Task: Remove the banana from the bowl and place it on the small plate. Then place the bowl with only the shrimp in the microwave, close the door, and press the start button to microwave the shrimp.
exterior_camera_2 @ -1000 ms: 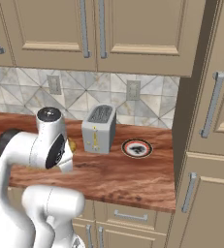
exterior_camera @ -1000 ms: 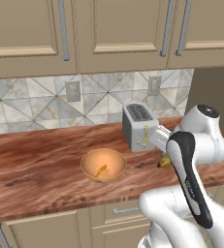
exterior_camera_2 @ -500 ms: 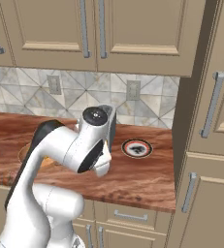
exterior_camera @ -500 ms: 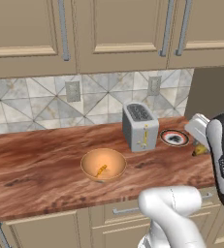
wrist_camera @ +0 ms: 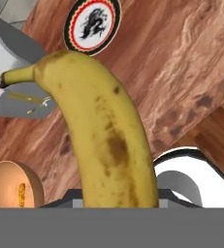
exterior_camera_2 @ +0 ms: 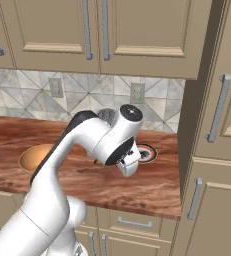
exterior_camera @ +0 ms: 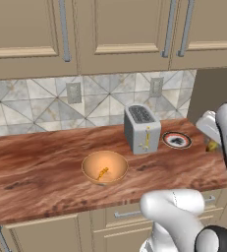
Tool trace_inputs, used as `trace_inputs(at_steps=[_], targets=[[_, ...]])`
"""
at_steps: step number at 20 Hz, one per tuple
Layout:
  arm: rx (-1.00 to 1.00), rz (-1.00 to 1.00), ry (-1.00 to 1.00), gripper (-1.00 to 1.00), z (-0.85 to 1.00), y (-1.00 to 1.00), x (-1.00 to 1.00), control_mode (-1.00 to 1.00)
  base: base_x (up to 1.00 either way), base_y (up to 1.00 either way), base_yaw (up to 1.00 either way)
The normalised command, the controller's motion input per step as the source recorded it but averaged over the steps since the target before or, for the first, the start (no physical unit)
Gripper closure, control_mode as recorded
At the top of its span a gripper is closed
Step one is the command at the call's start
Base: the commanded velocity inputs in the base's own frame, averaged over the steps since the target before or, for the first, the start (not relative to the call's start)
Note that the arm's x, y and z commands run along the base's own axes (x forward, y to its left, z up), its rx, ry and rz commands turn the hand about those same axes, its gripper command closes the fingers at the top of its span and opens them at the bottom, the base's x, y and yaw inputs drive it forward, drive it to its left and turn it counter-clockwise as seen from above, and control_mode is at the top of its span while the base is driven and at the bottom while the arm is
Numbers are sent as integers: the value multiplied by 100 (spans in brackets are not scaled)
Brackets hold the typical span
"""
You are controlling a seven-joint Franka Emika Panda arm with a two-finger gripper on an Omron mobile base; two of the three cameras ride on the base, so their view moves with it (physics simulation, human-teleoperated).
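The yellow, brown-flecked banana [wrist_camera: 106, 131] is carried above the table. The tiny orange shrimp [exterior_camera: 102, 172] is left alone in the orange-tan bowl [exterior_camera: 92, 161].

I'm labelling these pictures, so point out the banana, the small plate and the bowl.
banana [wrist_camera: 108, 140], hand view, middle of its yellow body.
small plate [exterior_camera: 177, 140], left base view, its patterned centre.
bowl [exterior_camera: 116, 166], left base view, bare inner wall.

The banana [wrist_camera: 104, 131] was yellow with brown spots and a dark tip, and the bowl [exterior_camera: 104, 167] was orange-tan with an orange-yellow shrimp [exterior_camera: 102, 172] inside. The plate [exterior_camera: 177, 140] was white with a black figure in the middle and a red and black rim, and the toaster [exterior_camera: 141, 129] was silver-grey. The counter [exterior_camera: 36, 162] had a reddish-brown wood grain, the wall tiles [exterior_camera: 31, 101] a grey and beige diamond pattern, and the cabinets [exterior_camera: 115, 34] were beige.
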Motion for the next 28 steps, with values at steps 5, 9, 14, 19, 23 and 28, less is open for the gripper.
trace_inputs(at_steps=[5, 9, 14, 19, 23, 28], targets=[[-5, 5, 13, 100, -13, -1, 62, -100, 0, 0, 0], [-8, 8, 16, 100, -33, 0, 72, -100, 0, 0, 0], [-5, 10, 4, 100, -60, -2, 59, -100, 0, 0, 0], [0, 2, 0, 100, -17, -31, 28, -100, 0, 0, 0], [0, 0, 0, 100, -31, -25, 46, -100, 0, 0, 0], [0, 0, 0, 100, -39, -21, 50, -100, 0, 0, 0]])
